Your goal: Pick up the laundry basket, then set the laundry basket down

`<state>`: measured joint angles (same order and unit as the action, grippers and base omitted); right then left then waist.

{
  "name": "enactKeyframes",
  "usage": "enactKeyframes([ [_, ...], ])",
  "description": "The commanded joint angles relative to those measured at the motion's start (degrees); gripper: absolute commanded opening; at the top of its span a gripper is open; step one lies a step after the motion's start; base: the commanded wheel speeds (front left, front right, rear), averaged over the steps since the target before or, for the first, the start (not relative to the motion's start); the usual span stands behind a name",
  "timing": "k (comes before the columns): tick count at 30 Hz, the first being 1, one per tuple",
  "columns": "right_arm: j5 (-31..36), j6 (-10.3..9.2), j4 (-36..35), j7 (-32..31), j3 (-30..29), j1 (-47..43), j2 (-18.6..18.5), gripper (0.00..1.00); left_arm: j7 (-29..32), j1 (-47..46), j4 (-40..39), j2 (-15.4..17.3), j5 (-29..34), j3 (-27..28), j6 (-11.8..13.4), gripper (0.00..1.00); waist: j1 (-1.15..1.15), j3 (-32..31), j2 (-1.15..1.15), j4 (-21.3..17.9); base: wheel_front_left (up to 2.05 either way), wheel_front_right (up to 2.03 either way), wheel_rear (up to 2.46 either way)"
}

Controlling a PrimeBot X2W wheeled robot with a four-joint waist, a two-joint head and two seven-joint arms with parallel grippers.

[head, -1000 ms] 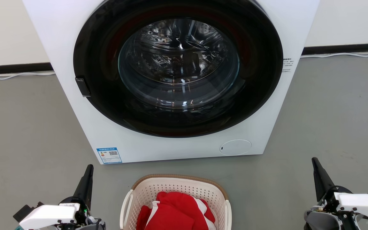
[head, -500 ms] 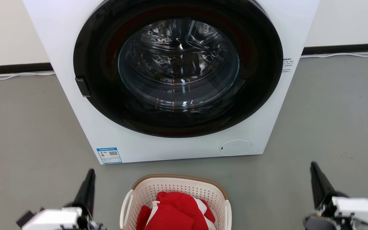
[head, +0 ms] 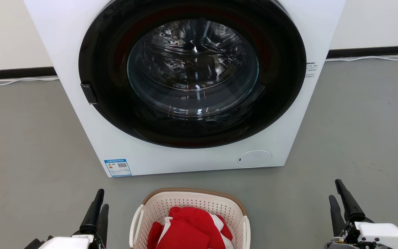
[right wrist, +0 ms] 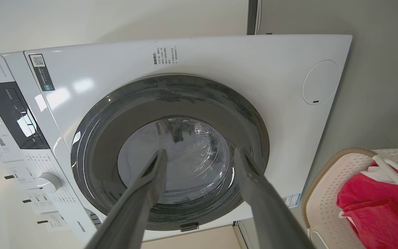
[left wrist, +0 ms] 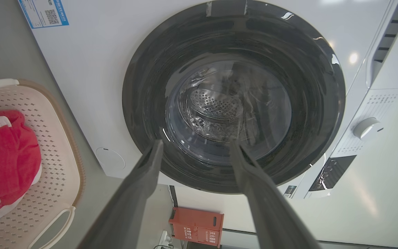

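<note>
While the laundry basket (head: pixel 185 202) sits before the washer (head: pixel 171 160), the left pincer (head: pixel 102 200) and right pincer (head: pixel 334 189) flank it. Both gape open.

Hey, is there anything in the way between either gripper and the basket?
Nothing visible. Bare floor lies between the left gripper and the basket, at its left handle, and between the right gripper and its right handle. Both grippers are open, beside the basket and apart from it.

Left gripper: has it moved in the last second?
Yes. The left gripper has drawn back down the head view: its tip, earlier above the far rim of the basket, now sits level with it.
</note>
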<state>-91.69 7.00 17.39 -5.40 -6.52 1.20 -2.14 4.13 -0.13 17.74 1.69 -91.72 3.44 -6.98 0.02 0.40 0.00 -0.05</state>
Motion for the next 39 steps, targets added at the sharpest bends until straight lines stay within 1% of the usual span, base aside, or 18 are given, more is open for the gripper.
enactKeyframes([
  [1,0.50,0.09,-1.88,0.75,0.51,1.99,-0.60,1.00,-0.43,-2.41,-2.00,0.32,0.52,-0.07,-0.12,1.00,-0.01,0.03,0.00,-0.01,0.00,0.00,0.00],
  [9,2.18,0.12,-3.04,2.48,2.70,2.41,-1.74,1.00,-1.78,-2.82,-2.67,0.38,3.32,-0.90,-0.14,1.00,-0.01,0.21,0.00,-0.05,0.00,0.00,0.00],
  [17,4.74,0.15,-3.90,4.68,5.90,3.12,-3.54,1.00,-3.29,-3.22,-3.38,0.45,8.65,-1.81,-0.17,1.00,-0.01,0.41,0.00,-0.07,0.00,0.00,0.00],
  [23,7.21,0.17,-4.65,5.53,6.65,3.35,-3.95,1.00,-4.13,-3.40,-3.69,0.49,12.10,-2.45,-0.19,1.00,-0.01,0.54,0.00,-0.10,0.00,0.00,0.00],
  [28,11.05,0.19,-5.08,6.36,7.75,3.47,-4.56,1.00,-4.97,-3.59,-3.76,0.53,16.68,-3.21,-0.21,1.00,-0.01,0.62,0.00,-0.15,0.00,0.00,0.00],
  [31,12.99,0.20,-5.26,6.86,8.22,3.47,-4.74,1.00,-5.48,-3.70,-3.51,0.55,21.34,-3.67,-0.21,1.00,-0.02,0.66,0.00,-0.18,0.00,0.00,0.00],
  [39,20.43,0.23,-5.29,8.20,10.01,3.71,-5.98,1.00,-6.82,-4.04,-3.50,0.62,29.48,-5.36,1.37,1.00,-0.02,0.76,0.00,-0.26,0.00,0.00,0.00],
])
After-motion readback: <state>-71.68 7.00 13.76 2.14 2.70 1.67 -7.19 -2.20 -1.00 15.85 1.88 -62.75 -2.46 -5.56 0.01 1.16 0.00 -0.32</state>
